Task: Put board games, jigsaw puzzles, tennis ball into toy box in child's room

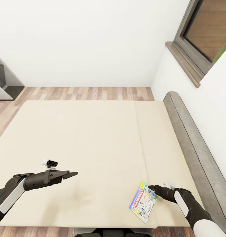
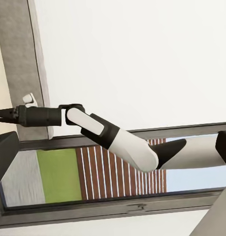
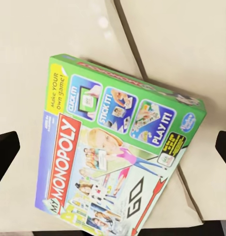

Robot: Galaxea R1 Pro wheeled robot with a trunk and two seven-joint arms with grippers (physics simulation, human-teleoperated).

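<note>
One board game, the Monopoly box (image 1: 143, 202) with a green edge and red banner, lies flat on the cream bed (image 1: 86, 138) near its front edge, beside the mattress seam. My right gripper (image 1: 152, 189) hovers open just above the box's far corner. In the right wrist view the box (image 3: 117, 152) sits between the two dark fingertips (image 3: 5, 152), which stand wide apart and do not touch it. My left gripper (image 1: 72, 174) hangs open over the bare mattress, well left of the box, holding nothing. The left wrist view looks across at my right gripper (image 2: 1, 117).
A low grey headboard (image 1: 195, 144) runs along the bed's right side under a white wall. A grey-framed window (image 1: 205, 29) with a sill (image 1: 183, 62) sits above it. A wood-plank floor (image 1: 86, 93) lies beyond the bed, with a grey unit (image 1: 4, 82) at far left.
</note>
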